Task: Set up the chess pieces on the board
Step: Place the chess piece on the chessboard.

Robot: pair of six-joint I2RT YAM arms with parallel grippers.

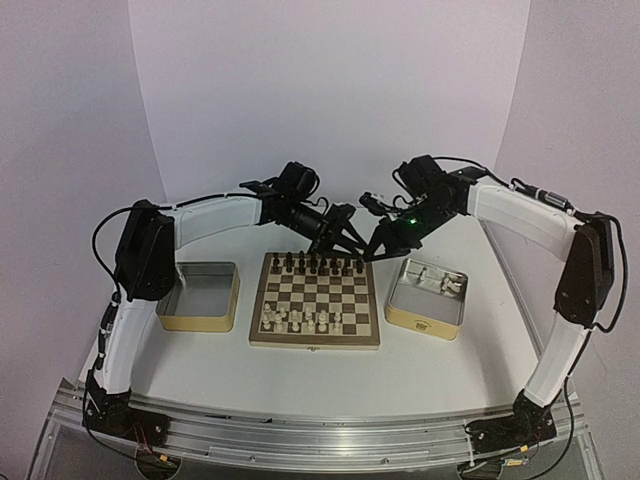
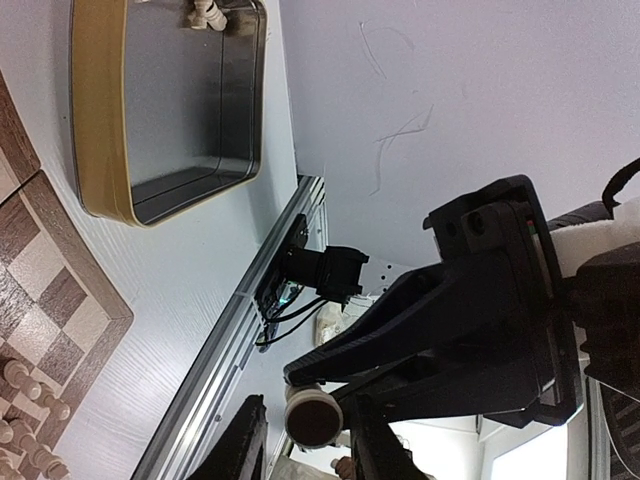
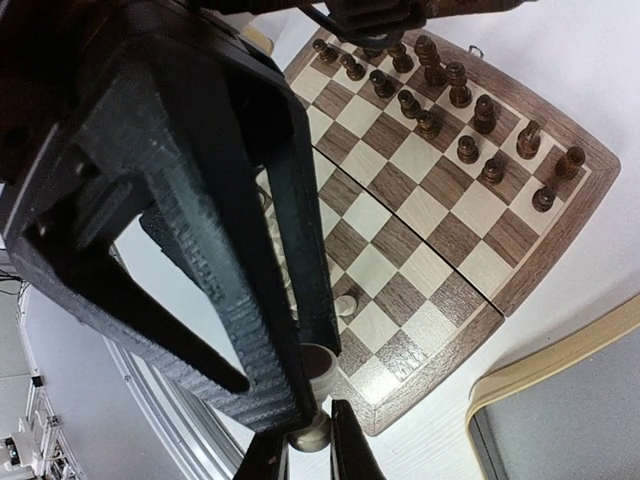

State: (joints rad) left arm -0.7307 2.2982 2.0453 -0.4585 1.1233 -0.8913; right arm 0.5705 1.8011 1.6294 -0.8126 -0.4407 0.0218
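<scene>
A white table (image 1: 300, 375) w/ a faint grain is seen, closed in by a curved, pale lilac backdrop (image 1: 330, 90). An aluminium rail (image 1: 320, 432) runs along the bottom of the top view, where both arm bases are bolted.

The board (image 1: 314, 343) lies at frame centre. It is square and wooden, w/ light and dark brown checks and a brown rim. It is flanked by two rectangular metal tins w/ rounded corners and yellowish sides: the left tin (image 1: 195, 323) and the right tin (image 1: 422, 322). Cream chess pieces (image 1: 300, 318) stand on the board's lower rows in frame, and dark pieces (image 1: 315, 264) are lined along its upper edge. A few cream figures (image 1: 447, 282) lie in the right tin.

In the top view both black grippers are seen meeting above the board's upper right corner, but what sits btwn them is too small to tell.

The right wrist view shows the right gripper (image 3: 308, 430) clenched on one cream chess piece (image 3: 312, 432) at bottom centre, its round dark base uppermost. The ribbed plastic of the other arm's finger fills the left of that frame. A cream pawn (image 3: 347, 303) is also shown at the end of the cream pieces' front row.

In the left wrist view the left gripper (image 2: 305, 405) is seen at the bottom edge, fingers (image 2: 245, 445) on either side of that piece's base. A gap shows on the left side, so the jaws are apart. Contact on the right side can't be told.
</scene>
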